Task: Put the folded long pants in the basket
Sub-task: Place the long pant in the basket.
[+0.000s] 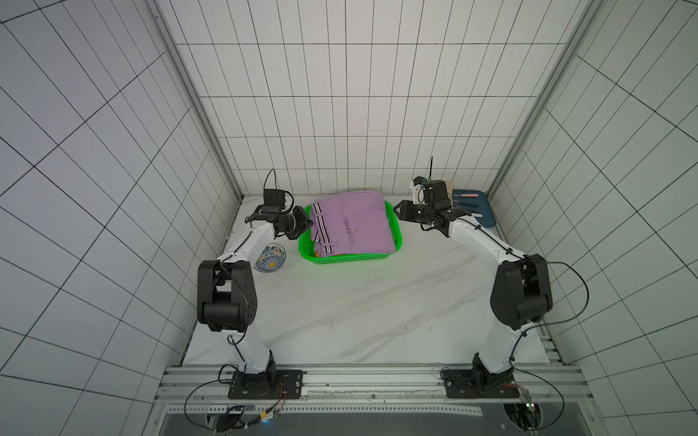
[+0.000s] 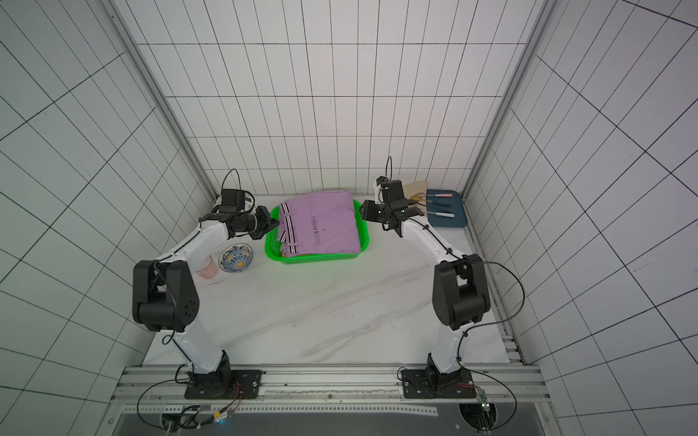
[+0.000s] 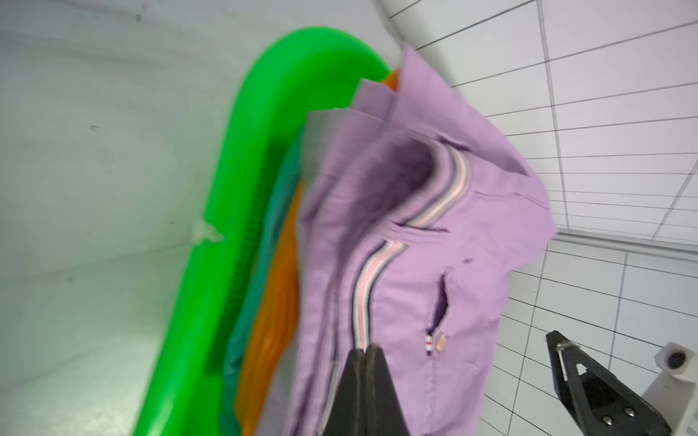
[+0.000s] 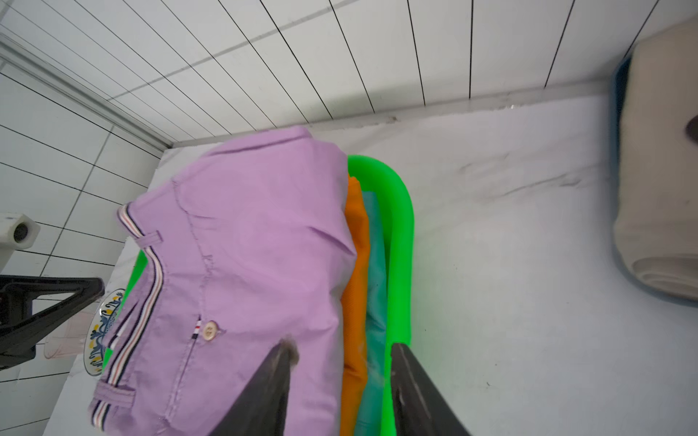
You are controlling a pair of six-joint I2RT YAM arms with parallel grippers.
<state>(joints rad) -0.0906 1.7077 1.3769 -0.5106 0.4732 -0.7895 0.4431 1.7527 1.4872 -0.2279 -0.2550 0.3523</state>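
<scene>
Lilac pants (image 1: 353, 222) lie folded on top of the stack in the green basket (image 1: 351, 260) at the back of the counter (image 1: 359, 321) in both top views, and they cover the basket's back rim. The left hand (image 1: 304, 224) hovers at the basket's left rim, the right hand (image 1: 400, 211) just off its right rim. A patterned bowl (image 1: 270, 258) sits left of the basket. A blue tray (image 2: 459, 221) in the back right corner carries a few slim tools (image 2: 442, 205).

From the left wrist, orange pants (image 3: 279, 302) and teal pants (image 3: 260, 234) show as layers under the lilac pair, inside the basket wall. The left hand's fingers (image 3: 374, 377) are pressed together. The picture is blurred, but they seem to pinch no cloth.

From the right wrist, orange lies above teal. The right hand's fingers (image 4: 272, 385) stand spread, one over the lilac pair and one over the basket rim, gripping nothing. A cream cloth roll (image 4: 661, 188) lies off to the side.
</scene>
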